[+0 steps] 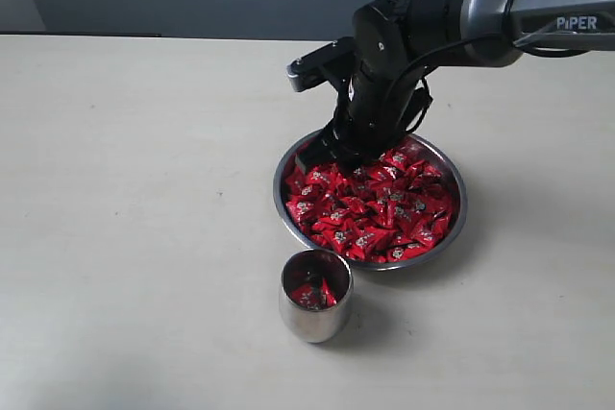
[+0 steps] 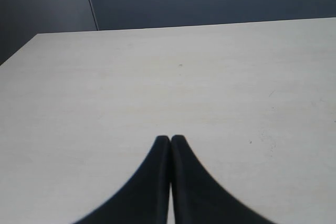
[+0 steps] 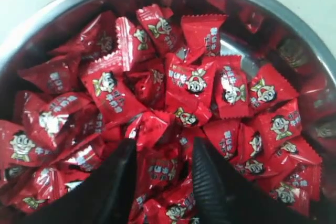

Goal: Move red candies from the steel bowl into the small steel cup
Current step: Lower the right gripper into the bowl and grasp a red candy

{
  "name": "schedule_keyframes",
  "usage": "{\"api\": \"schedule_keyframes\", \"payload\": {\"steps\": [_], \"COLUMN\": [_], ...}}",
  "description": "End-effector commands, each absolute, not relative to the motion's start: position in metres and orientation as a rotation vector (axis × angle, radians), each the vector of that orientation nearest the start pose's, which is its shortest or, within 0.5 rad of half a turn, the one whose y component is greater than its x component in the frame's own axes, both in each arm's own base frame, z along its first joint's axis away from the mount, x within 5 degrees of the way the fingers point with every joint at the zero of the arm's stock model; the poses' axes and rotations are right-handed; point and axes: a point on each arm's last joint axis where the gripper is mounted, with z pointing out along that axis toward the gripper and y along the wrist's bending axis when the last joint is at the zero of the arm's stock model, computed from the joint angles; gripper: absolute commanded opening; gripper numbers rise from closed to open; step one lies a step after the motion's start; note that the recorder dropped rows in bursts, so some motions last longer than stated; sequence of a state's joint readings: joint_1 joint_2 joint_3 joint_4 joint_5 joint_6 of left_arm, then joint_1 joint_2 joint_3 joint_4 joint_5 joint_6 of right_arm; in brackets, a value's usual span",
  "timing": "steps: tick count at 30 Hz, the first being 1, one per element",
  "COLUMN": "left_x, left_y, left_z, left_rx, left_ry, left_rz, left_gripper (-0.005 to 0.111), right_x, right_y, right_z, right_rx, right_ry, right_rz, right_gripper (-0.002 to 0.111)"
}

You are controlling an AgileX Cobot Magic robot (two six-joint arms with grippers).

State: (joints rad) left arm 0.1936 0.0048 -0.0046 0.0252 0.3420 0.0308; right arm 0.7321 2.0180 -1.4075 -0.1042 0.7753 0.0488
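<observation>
Few red candies (image 1: pixel 315 293) lie in the small steel cup (image 1: pixel 309 325), which stands on the table (image 1: pixel 144 189) just beside the steel bowl (image 1: pixel 462 213). The heaped bulk fills the bowl, so the transfer appears barely begun. Right gripper (image 3: pixel 164 144): jaws parted, lowered among the sweets, nothing clamped. Left gripper (image 2: pixel 170 139): fingers pressed together, empty, above the table. Wrappers are glossy, crinkled and square with serrated edges; both vessels are polished, reflective and round.
</observation>
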Motion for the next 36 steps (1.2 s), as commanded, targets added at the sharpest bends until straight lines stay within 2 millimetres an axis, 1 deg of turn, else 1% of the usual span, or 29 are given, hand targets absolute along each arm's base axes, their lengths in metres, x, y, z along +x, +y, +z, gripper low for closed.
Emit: {"api": "schedule_keyframes", "payload": {"steps": [1, 5, 9, 12, 14, 18, 20, 31, 36], "left_x": [0.053, 0.053, 0.053, 0.053, 0.053, 0.053, 0.053, 0.053, 0.053], "left_y": [0.011, 0.011, 0.011, 0.011, 0.011, 0.011, 0.011, 0.011, 0.011], "left_z": [0.183, 0.183, 0.183, 0.183, 0.183, 0.183, 0.183, 0.183, 0.183], "left_rx": [-0.126, -0.126, -0.126, -0.126, -0.126, -0.126, -0.126, -0.126, -0.126], "left_ry": [1.817, 1.817, 1.817, 1.817, 1.817, 1.817, 1.817, 1.817, 1.817], "left_rz": [0.179, 0.179, 0.179, 0.179, 0.179, 0.179, 0.179, 0.179, 0.179], "left_gripper": [0.0, 0.0, 0.0, 0.0, 0.0, 0.0, 0.0, 0.0, 0.0], "right_x": [0.309, 0.308, 0.305, 0.305, 0.305, 0.306, 0.307, 0.307, 0.309], "right_y": [0.265, 0.266, 0.27, 0.271, 0.271, 0.27, 0.27, 0.27, 0.272], "right_z": [0.17, 0.17, 0.169, 0.169, 0.169, 0.169, 0.169, 0.167, 0.153], "right_rx": [-1.042, -1.046, -1.077, -1.085, -1.087, -1.088, -1.087, -1.088, -1.098], "right_ry": [2.693, 2.697, 2.698, 2.694, 2.693, 2.683, 2.681, 2.679, 2.702], "right_rz": [0.02, 0.038, 0.104, 0.11, 0.107, 0.1, 0.102, 0.101, 0.089], "right_gripper": [0.035, 0.035, 0.035, 0.034, 0.031, 0.017, 0.014, 0.014, 0.014]}}
